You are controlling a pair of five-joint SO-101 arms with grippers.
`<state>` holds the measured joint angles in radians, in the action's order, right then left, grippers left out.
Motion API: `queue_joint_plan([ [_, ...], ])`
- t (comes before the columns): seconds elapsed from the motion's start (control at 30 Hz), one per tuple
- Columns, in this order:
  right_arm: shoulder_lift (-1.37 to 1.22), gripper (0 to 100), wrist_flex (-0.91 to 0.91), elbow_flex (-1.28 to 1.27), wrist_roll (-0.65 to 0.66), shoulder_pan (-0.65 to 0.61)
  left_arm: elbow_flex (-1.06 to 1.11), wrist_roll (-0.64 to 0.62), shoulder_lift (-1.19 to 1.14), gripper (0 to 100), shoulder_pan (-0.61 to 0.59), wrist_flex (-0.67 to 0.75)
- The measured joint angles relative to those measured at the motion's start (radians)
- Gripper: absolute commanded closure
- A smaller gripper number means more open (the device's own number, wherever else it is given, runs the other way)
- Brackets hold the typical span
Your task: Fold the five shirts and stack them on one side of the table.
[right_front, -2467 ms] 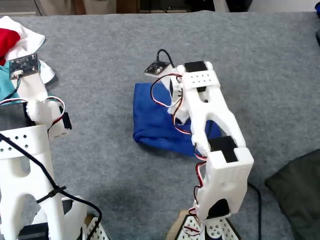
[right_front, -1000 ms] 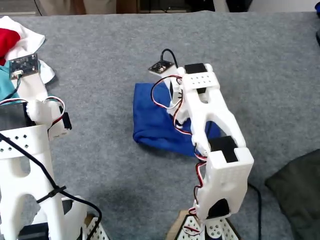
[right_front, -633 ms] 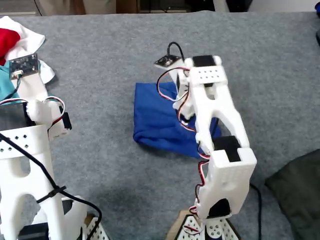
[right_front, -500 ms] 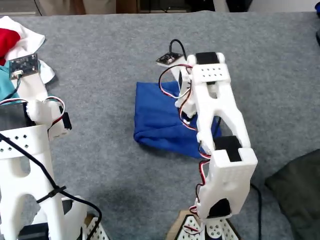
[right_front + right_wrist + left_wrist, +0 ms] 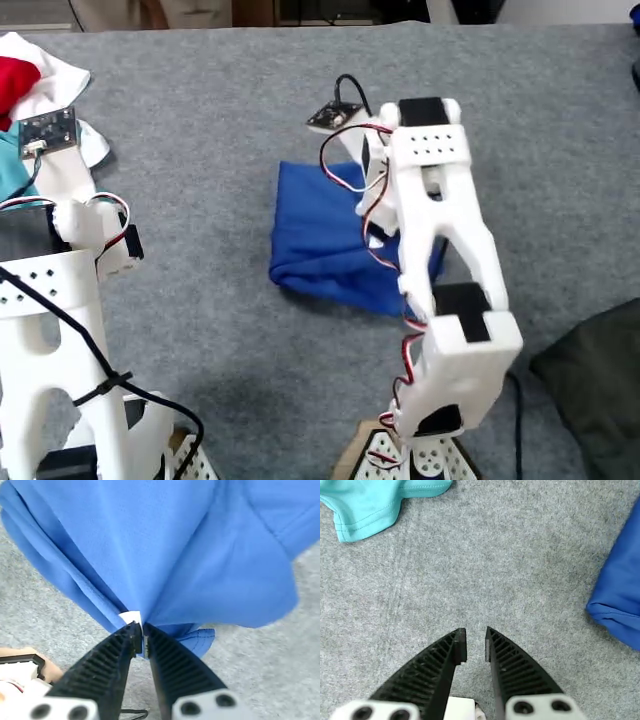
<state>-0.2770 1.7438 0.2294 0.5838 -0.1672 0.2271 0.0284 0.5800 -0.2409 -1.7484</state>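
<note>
Pinching blue shirt [image 5: 165,555] fold between right fingers [image 5: 100,666].

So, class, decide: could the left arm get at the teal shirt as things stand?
Probably yes: the left arm holds nothing, and bare carpet lies between its jaws and the teal shirt.

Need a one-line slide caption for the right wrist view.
Right gripper shut on a pinched fold of the blue shirt, cloth fanning out from the pinch over the grey table.
</note>
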Motion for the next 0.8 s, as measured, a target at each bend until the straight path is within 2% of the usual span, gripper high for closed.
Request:
queue_joint_plan([
  [0.1, 0.052, 87.3, 0.009, 0.000, 0.005, 0.006, 0.000, 0.000, 0.000, 92, 0.000, 0.000],
  [0.27, 0.114, 87.1, 0.011, 0.000, 0.006, 0.083, -0.071, 0.000, 0.000, 92, 0.003, 0.000],
  [0.37, 0.123, 87.1, 0.011, -0.002, 0.009, 0.144, -0.092, -0.006, 0.002, 92, 0.075, 0.044],
  [0.53, 0.123, 87.1, -0.032, -0.103, 0.015, 0.236, -0.095, -0.089, -0.031, 91, 0.247, 0.189],
  [0.7, 0.123, 87.1, -0.130, -0.219, -0.100, 0.276, -0.112, -0.163, -0.250, 91, 0.373, 0.382],
  [0.8, 0.123, 87.0, -0.206, -0.258, -0.170, 0.259, -0.215, -0.213, -0.462, 91, 0.422, 0.434],
])
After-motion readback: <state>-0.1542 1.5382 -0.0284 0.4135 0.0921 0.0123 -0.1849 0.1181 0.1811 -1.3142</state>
